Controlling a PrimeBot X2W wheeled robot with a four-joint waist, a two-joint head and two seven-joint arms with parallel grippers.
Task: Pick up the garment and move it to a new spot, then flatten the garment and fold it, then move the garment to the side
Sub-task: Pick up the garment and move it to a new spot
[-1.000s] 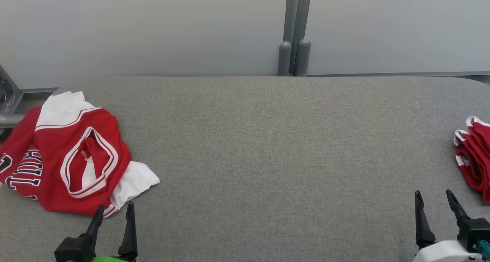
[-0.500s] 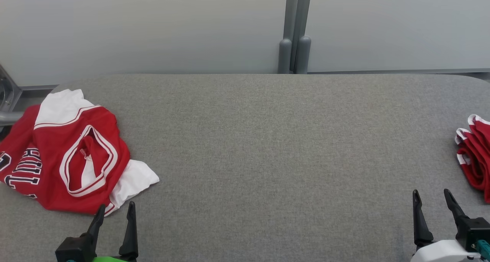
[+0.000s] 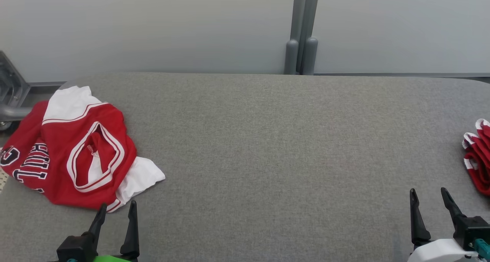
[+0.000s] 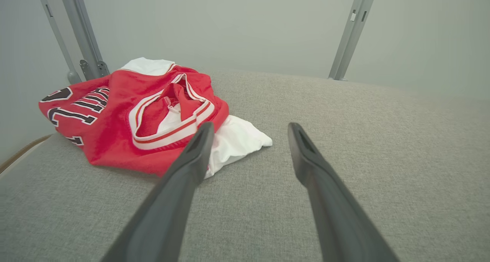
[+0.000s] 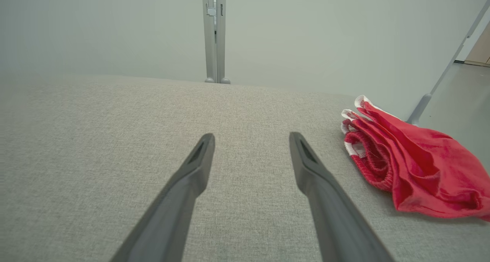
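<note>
Jersey [image 3: 76,154] crumpled on table [image 3: 268,139], left side; lettering half folded under, unreadable. Red shorts [image 3: 476,166] cut off at rt edge. Left gripper [image 3: 118,205], right gripper [image 3: 428,190]: both spread wide, empty.

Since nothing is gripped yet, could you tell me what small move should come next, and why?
Probably ease the left gripper forward and down onto the crumpled red jersey: its jaws stand open, just short of the jersey's near edge, and nothing is held.

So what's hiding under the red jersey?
White cloth pokes out from under the red jersey, all lying on the grey padded table. Anything deeper beneath is covered.
</note>
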